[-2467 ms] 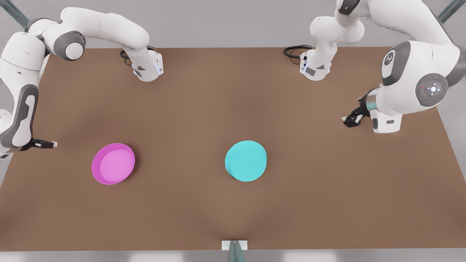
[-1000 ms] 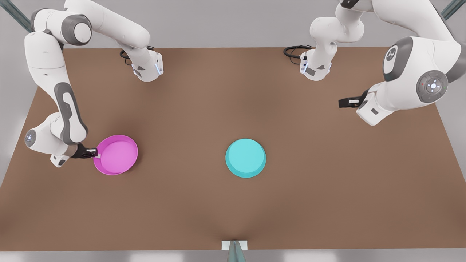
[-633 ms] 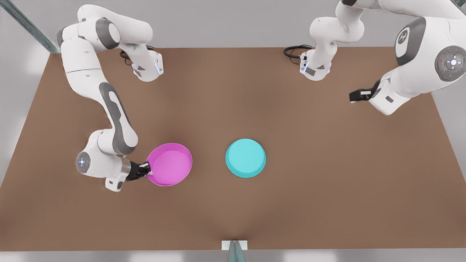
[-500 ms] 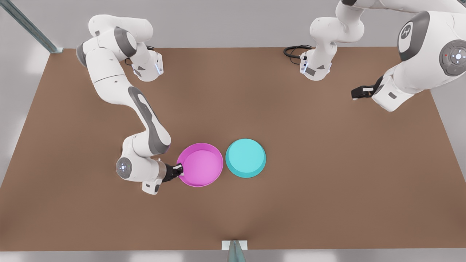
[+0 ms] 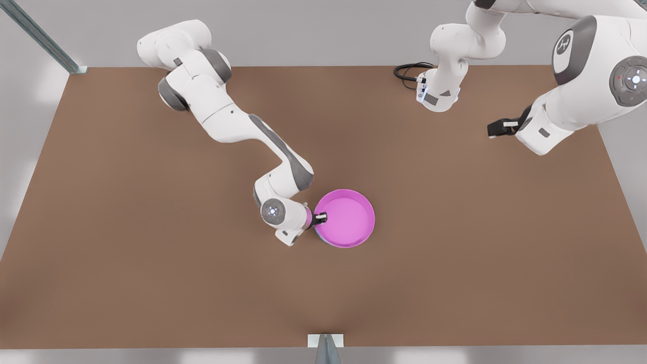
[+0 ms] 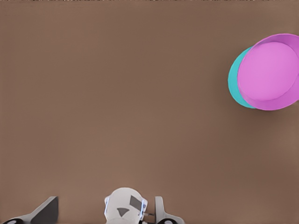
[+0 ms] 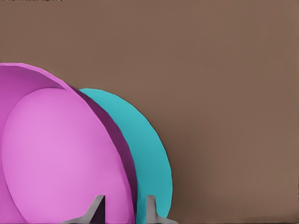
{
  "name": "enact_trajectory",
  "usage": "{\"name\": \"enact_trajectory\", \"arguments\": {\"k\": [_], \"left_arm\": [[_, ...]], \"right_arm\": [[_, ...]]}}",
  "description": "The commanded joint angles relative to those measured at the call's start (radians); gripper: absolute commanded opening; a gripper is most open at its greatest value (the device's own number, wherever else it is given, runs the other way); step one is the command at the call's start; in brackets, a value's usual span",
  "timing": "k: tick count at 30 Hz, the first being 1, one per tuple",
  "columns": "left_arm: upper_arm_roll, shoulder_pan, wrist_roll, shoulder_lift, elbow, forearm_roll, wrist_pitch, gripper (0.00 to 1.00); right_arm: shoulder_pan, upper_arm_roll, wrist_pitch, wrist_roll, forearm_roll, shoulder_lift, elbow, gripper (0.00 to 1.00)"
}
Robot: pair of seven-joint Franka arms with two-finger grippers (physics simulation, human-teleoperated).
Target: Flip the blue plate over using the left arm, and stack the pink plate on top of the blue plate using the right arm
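A brown table (image 5: 151,283) was seen from above, with two white robot arms mounted along its far edge. The right arm reached from the front view's left toward the middle of the table. Its claw, the right claw (image 5: 320,218), was clamped on the rim of the pink plate (image 5: 349,216), one finger on each side of the rim wall, as the right wrist view showed (image 7: 122,211). The pink plate sat open side up, over the blue plate (image 5: 323,239), which showed there as a thin turquoise sliver under the pink plate's edge nearest the claw. In the right wrist view the blue plate (image 7: 145,149) lay close behind the pink plate (image 7: 60,158), the two slightly offset. The left arm waited at the front view's right, held well above and away from the plates. Its claw, the left claw (image 5: 498,128), had its fingers set apart, their tips visible in the left wrist view (image 6: 100,212).
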Motion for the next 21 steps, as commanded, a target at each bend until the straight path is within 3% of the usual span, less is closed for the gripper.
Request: {"name": "enact_trajectory", "arguments": {"k": [1,4,6,8,10,11,13,14,15,19,21], "left_arm": [[0.000,0.000,0.005,-0.002,0.000,0.003,0.015,1.00],[0.000,0.000,-0.001,0.003,0.000,0.004,0.018,1.00],[-0.002,0.000,-0.004,0.012,0.000,-0.002,0.021,1.00],[-0.005,0.000,-0.007,0.003,0.000,-0.002,0.015,1.00],[-0.006,-0.001,-0.007,0.003,0.000,0.003,0.014,1.00],[-0.008,-0.001,-0.007,0.003,0.000,0.003,0.004,1.00],[-0.008,-0.001,-0.007,0.003,0.000,0.003,0.000,1.00],[-0.008,-0.001,-0.007,0.003,0.000,0.001,0.000,1.00],[-0.009,-0.001,-0.007,0.005,0.000,0.001,0.000,1.00],[-0.008,-0.001,-0.009,0.011,-0.018,0.006,-0.011,1.00],[-0.006,-0.003,-0.013,-0.060,-0.219,0.006,0.158,1.00]], "right_arm": [[0.005,-0.005,0.029,0.501,0.002,-0.004,-0.002,1.00],[-0.076,-0.002,-0.009,0.486,0.002,-0.058,-0.004,1.00],[-0.188,-0.002,-0.149,0.406,0.000,-0.139,-0.008,1.00],[-0.359,-0.002,-0.382,0.282,-0.002,-0.230,-0.011,1.00],[-0.611,-0.006,-0.563,-0.171,-0.171,-0.234,-0.011,1.00],[-0.742,-0.010,-0.742,-0.380,-0.285,-0.283,0.044,1.00],[-0.768,-0.010,-0.998,-0.508,-0.420,-0.498,0.133,1.00],[-0.759,-0.008,-1.036,-0.512,-0.423,-0.648,0.118,1.00],[-0.706,-0.065,-1.030,-0.505,-0.414,-0.723,0.059,1.00],[-0.687,-0.086,-0.907,-0.500,-0.391,-0.869,-0.149,1.00],[-0.690,-0.086,-0.890,-0.500,-0.387,-0.885,-0.172,1.00]]}}
